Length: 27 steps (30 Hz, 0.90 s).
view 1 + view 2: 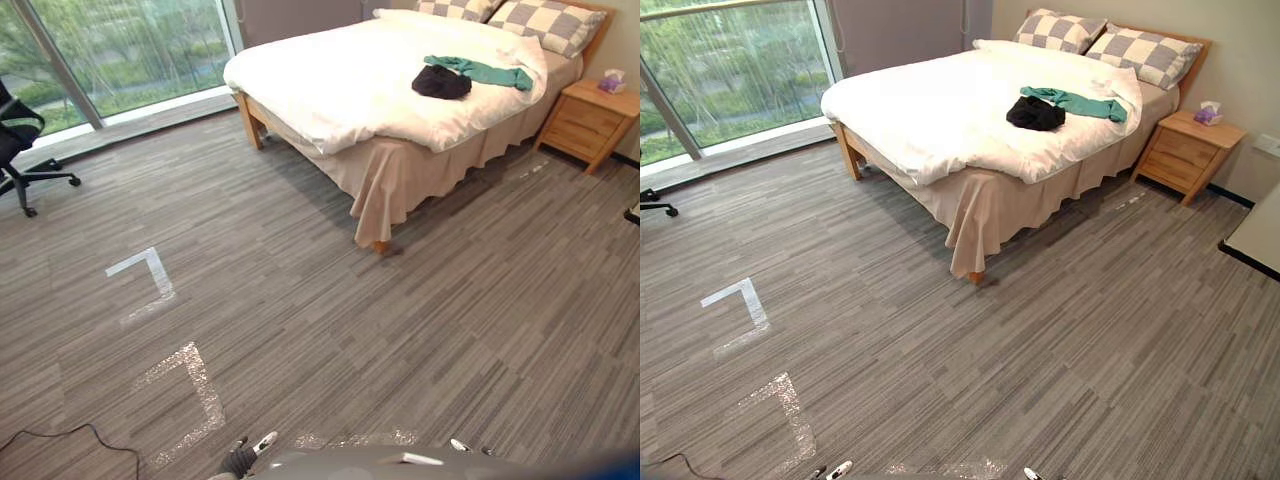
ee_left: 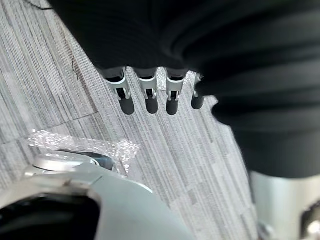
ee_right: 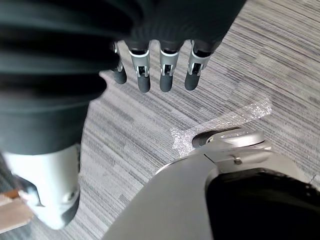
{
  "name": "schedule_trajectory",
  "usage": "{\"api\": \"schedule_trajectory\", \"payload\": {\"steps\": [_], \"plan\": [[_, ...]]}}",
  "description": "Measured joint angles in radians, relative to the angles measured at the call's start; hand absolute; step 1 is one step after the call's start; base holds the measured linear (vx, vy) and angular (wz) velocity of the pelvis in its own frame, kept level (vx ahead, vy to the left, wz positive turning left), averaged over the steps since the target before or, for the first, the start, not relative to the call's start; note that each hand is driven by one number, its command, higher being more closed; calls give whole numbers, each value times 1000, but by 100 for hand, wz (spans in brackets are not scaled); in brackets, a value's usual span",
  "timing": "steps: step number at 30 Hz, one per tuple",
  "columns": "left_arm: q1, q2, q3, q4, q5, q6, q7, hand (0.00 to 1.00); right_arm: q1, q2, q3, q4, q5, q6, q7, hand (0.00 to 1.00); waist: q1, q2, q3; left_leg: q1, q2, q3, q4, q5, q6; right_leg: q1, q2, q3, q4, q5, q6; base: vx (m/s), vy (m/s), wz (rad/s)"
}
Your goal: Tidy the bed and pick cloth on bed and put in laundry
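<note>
Black cloth [image 1: 441,82] lay bunched on the bed [image 1: 392,185], on top of the white duvet [image 1: 330,85]. The teal cloth [image 1: 480,71] looked to be touching it and trailed off to its 2 o'clock, toward the checked pillows [image 1: 560,25]. Both sat on the near-side half of the mattress, at roughly 1 o'clock from the robot and well apart from it across open carpet [image 1: 420,330]. The duvet was rumpled and hung unevenly over the foot corner. A wooden nightstand [image 1: 592,118] with a tissue box [image 1: 611,81] stood at 3 o'clock of the bed. The window [image 1: 130,45] was at 11 o'clock, an office chair [image 1: 20,140] at 10 o'clock, and tape marks [image 1: 150,275] were on the floor near the robot. The left hand [image 2: 148,97] hung over the carpet with fingers straight and loose, nothing in it. The right hand [image 3: 167,75] was the same, slack and empty. Judged step: the approach, with no grasp started yet. To do it well, walk toward the long side of the bed facing the robot (not the foot, where the reach would be too long) and stop near the edge, with the cloths at 12 o'clock. Take the black bundle first with a full curl through its bulk. Avoid pinching the duvet underneath, and check that the teal piece doesn't drag along half-caught.
</note>
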Motion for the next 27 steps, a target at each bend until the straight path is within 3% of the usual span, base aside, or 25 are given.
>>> {"api": "schedule_trajectory", "payload": {"steps": [7, 18, 27], "plan": [[-5, 4, -1, 4, 34, 29, -4, 0, -9, 0, -5, 9, -15, 11, 0, 0, -1, -3, 0, 38, 4, 1, -54, 23, -37, 22, 3, -27, -16, 3, 5, 8, -31, 4], [-9, 4, -1, 4, 60, 65, 2, 0, -11, 1, -9, 9, -44, 6, 4, 0, -6, -9, 4, 55, 16, 15, -95, 51, -4, 24, 21, -23, -48, 22, -19, -67, -36, -3], [-20, 19, -48, 4, 80, 65, 0, 0, -2, 2, -8, 7, -10, 5, 0, 0, -12, -11, 11, 55, 24, 51, -94, 49, -5, 15, 31, 8, -48, 30, -30, -29, -18, -11]]}}
